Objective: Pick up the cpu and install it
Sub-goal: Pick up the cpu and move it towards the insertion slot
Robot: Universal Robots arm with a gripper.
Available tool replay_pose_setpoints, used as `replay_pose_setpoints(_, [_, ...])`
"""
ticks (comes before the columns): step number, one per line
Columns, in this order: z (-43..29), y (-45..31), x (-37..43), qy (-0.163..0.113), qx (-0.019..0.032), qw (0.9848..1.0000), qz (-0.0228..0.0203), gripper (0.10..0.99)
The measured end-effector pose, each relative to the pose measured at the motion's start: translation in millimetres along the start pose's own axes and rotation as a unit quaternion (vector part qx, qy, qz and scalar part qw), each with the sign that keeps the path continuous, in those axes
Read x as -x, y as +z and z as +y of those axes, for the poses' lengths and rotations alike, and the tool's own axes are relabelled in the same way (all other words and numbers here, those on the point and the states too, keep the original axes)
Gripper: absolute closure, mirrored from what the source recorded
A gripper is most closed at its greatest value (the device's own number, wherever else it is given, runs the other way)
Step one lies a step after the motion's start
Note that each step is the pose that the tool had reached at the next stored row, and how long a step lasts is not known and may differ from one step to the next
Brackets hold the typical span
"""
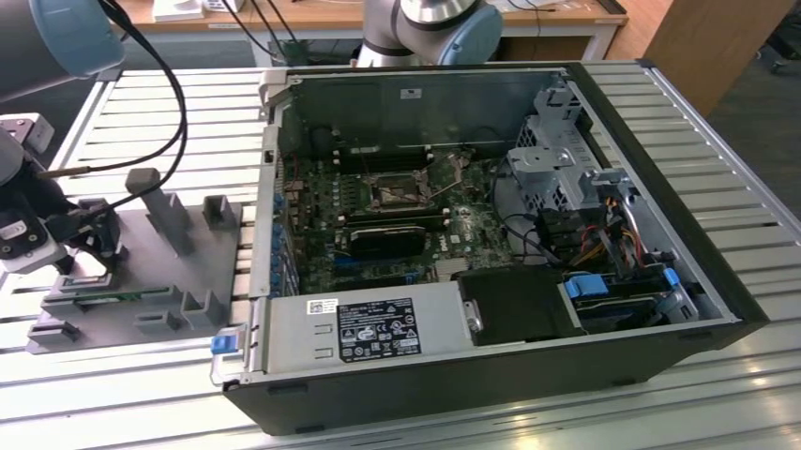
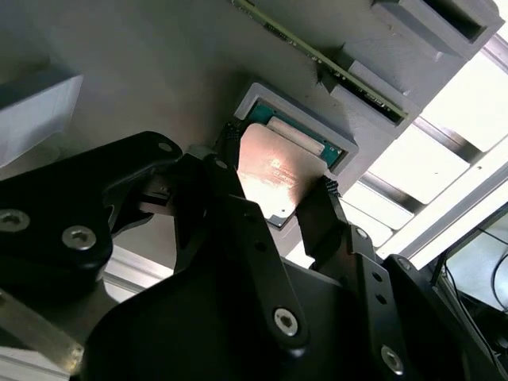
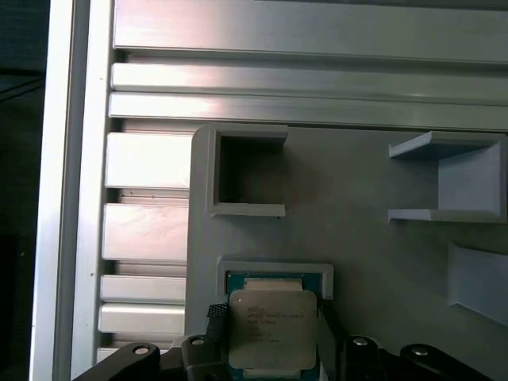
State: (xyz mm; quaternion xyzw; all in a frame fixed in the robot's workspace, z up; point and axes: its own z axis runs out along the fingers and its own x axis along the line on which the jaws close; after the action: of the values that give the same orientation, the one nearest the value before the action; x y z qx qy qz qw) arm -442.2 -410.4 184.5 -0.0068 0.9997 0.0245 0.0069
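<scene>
The cpu (image 3: pixel 274 333), a flat square chip with a silvery top (image 2: pixel 268 186), sits between my gripper's (image 2: pixel 276 164) two black fingers. The fingertips (image 3: pixel 214 316) press on its opposite edges, so the gripper (image 3: pixel 272 317) is shut on it. It sits in the teal-lined square pocket (image 3: pixel 274 276) of the grey plastic tray (image 1: pixel 163 272). In the exterior view my gripper (image 1: pixel 78 251) is low over the tray's left end, left of the open computer case. The black cpu socket (image 1: pixel 398 192) lies on the motherboard inside the case.
Upright grey posts (image 1: pixel 157 211) and open brackets (image 3: pixel 246 171) stand on the tray around the gripper. The tray rests on a slatted aluminium table (image 1: pixel 113 103). The case's metal wall (image 1: pixel 269 187) rises between tray and motherboard. Cables (image 1: pixel 163 112) hang from the arm.
</scene>
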Motion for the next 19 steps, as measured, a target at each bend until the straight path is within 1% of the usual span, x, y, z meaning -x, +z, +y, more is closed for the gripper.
replay_pose_setpoints(2, [0.1,-1.7,0.0,0.000,0.0000,1.0000,-0.0001,0.549])
replay_pose_setpoints(10, [0.7,-14.1,0.2,0.000,-0.0001,1.0000,0.0001,0.549])
replay_pose_setpoints(17, [1.1,-22.1,0.3,0.000,0.0001,1.0000,0.0001,0.549])
replay_pose_setpoints(18, [1.1,-22.6,0.3,0.000,0.0007,1.0000,0.0001,0.549])
replay_pose_setpoints(19, [1.0,-22.8,0.3,0.000,0.0034,1.0000,0.0000,0.549])
